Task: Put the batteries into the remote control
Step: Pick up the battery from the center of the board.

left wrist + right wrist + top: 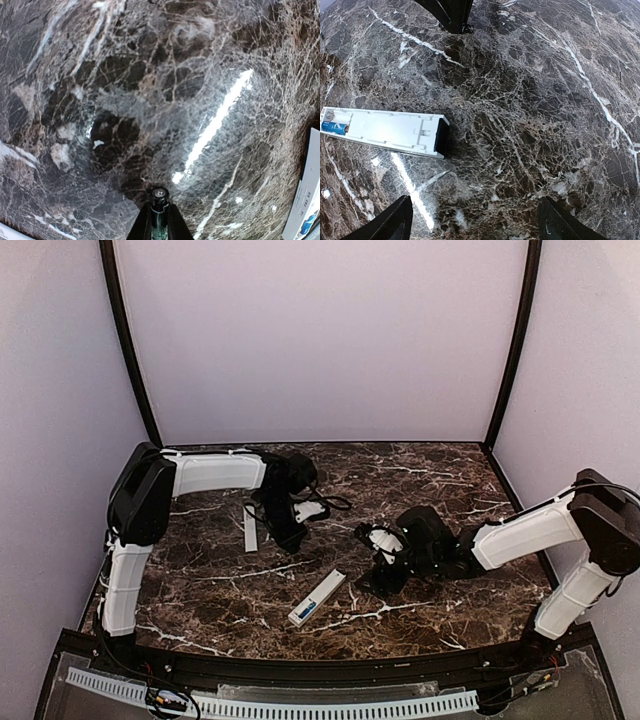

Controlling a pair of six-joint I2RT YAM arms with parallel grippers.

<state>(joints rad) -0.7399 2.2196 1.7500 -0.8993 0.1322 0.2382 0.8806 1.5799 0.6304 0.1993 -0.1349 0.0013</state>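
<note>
The remote control [320, 595] is a slim white bar lying face down at the table's front middle, compartment open, with one blue battery [306, 611] seated at its near end. It shows in the right wrist view [385, 130], with the seated battery [334, 127] at one end and a dark patch at the other. It also shows at the right edge of the left wrist view [304, 200]. My left gripper [159, 209] is shut on a second battery [159, 196] above bare marble, up and left of the remote [290, 533]. My right gripper [472, 227] is open and empty, right of the remote [383, 575].
A thin white strip [250, 529] lies on the dark marble table [450, 620] just left of my left gripper. The left gripper's black fingers [451, 15] show at the top of the right wrist view. Pale walls close the back and sides.
</note>
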